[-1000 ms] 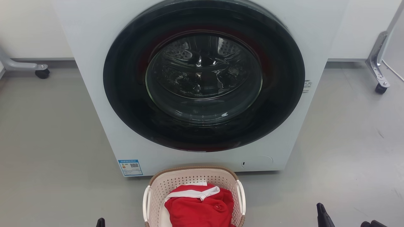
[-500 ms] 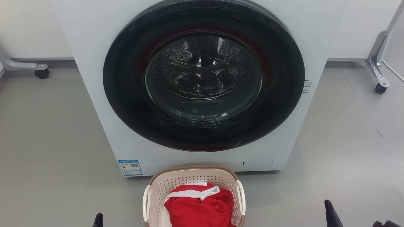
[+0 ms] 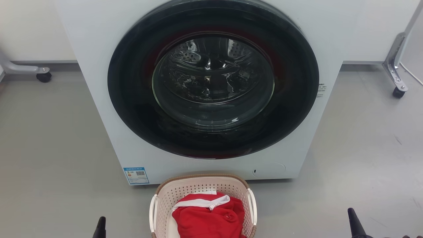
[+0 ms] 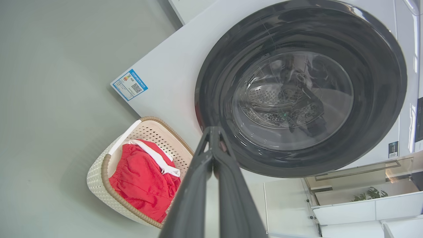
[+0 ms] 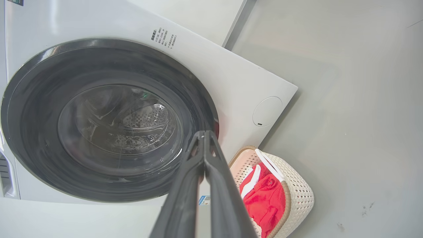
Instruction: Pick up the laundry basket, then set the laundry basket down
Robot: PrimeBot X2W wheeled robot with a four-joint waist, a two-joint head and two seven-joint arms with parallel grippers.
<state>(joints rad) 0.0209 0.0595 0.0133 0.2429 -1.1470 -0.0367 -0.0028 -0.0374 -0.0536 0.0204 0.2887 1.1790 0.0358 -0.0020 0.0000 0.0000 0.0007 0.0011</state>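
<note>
The laundry basket (image 3: 201, 177), cream-pink with perforated walls, a brown rim and white side handles, stands on the grey floor just in front of the washer, at the bottom centre of the head view. Red and white clothing (image 3: 208, 219) lies inside it. My left gripper (image 3: 100, 226) pokes up from the bottom edge, well left of the basket and apart from it. My right gripper (image 3: 353, 219) stands far to the basket's right. The left wrist view shows the left gripper (image 4: 214, 130) shut and empty, with the basket (image 4: 99, 185) beyond. The right gripper (image 5: 204, 134) is likewise shut, with the basket (image 5: 302, 195) to its left.
A white front-loading washer (image 3: 96, 99) with a big dark round door (image 3: 211, 79), shut, rises right behind the basket. Wheeled metal frame legs stand at the far left (image 3: 44, 76) and far right (image 3: 398, 91). Grey floor lies open on both sides of the basket.
Both grippers have slid outward from the basket: the left tip a little left and up, the right tip further right. The basket and washer have not moved.
</note>
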